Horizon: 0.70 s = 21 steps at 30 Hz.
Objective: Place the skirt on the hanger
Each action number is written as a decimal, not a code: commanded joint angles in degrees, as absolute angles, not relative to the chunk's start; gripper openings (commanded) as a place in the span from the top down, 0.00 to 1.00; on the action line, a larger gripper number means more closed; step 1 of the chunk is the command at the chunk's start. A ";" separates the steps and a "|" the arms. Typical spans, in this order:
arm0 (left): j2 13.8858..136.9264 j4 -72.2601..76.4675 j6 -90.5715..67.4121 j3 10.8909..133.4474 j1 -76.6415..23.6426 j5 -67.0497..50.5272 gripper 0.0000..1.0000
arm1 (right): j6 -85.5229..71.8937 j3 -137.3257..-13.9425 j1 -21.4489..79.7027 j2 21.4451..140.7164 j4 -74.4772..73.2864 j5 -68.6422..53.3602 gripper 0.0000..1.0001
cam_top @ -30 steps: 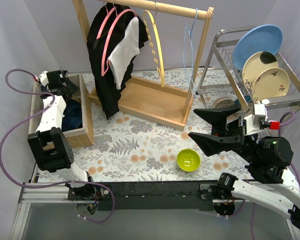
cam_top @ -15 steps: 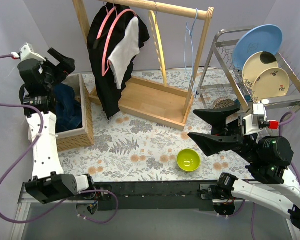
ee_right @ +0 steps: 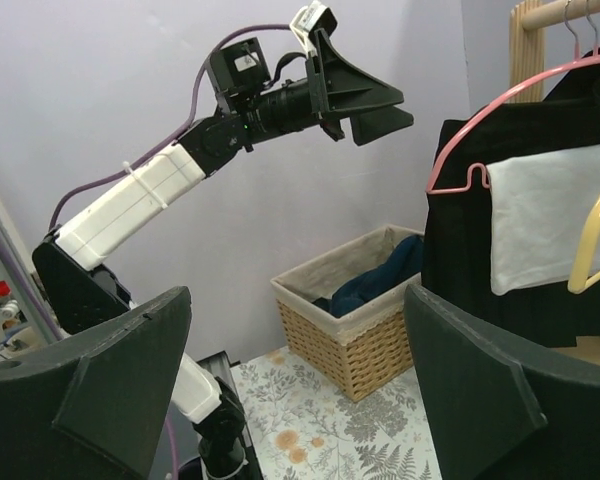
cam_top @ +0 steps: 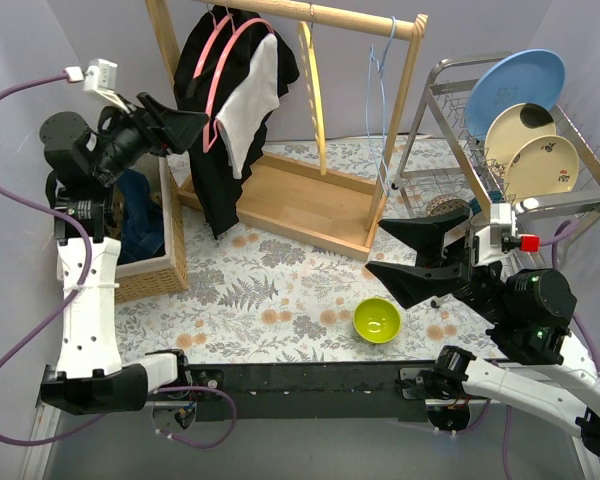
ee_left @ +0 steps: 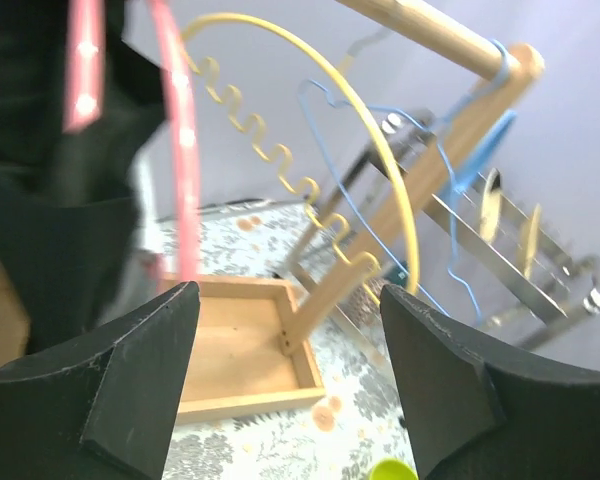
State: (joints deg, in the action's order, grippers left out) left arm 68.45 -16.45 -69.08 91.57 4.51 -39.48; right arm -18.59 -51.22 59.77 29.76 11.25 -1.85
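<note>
Top external view showed the skirt [cam_top: 140, 225] crumpled in the basket [cam_top: 150, 272] at the far left of the surface. It was dark blue cloth, soft and light by the look of it and likely to sag and slip, so best pinched at a raised fold or the waistband. The left tool [cam_top: 175, 122] hung released and empty above the basket's right edge, clear of the cloth, pointing toward the rack. Further right, the yellow hanger [cam_top: 314, 90] hung bare on the rail. The right tool [cam_top: 425, 257] stood spread wide, holding nothing, well apart from the skirt.
</note>
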 commanded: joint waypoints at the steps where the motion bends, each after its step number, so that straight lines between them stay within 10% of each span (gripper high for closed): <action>1: 68.90 -17.31 -65.05 93.87 -1.47 -34.91 0.29 | -18.02 -52.12 59.85 30.85 12.22 -0.88 0.06; 21: 78.40 -16.44 -48.52 96.68 -11.34 -16.45 0.39 | -18.11 -52.38 59.85 33.31 13.18 -0.70 0.07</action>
